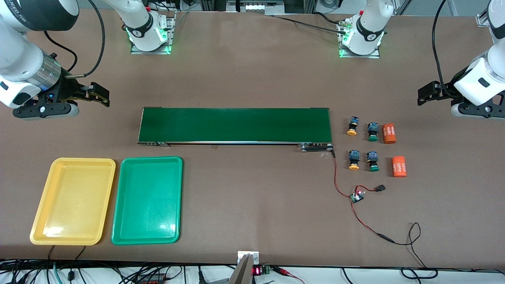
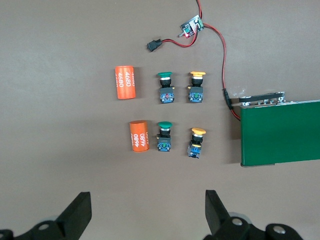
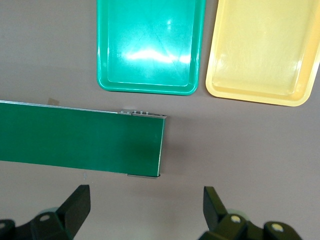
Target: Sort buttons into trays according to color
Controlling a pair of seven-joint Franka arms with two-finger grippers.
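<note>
Four buttons stand on the table off the conveyor's end, toward the left arm's end. Two have orange-yellow caps (image 1: 352,126) (image 1: 354,160) and two have green caps (image 1: 372,131) (image 1: 373,161). All show in the left wrist view, orange-yellow (image 2: 197,86) (image 2: 196,141) and green (image 2: 165,87) (image 2: 164,135). The yellow tray (image 1: 73,199) and green tray (image 1: 148,199) lie side by side, empty, toward the right arm's end; both show in the right wrist view (image 3: 262,50) (image 3: 150,45). My left gripper (image 1: 428,94) (image 2: 148,210) is open and empty above the table beside the buttons. My right gripper (image 1: 98,94) (image 3: 145,207) is open and empty above the table beside the conveyor's other end.
A long dark-green conveyor belt (image 1: 234,125) lies across the middle. Two orange cylinders with white numbers (image 1: 389,133) (image 1: 399,166) lie beside the green-capped buttons. A small circuit board (image 1: 357,196) with red and black wires lies nearer the front camera than the buttons.
</note>
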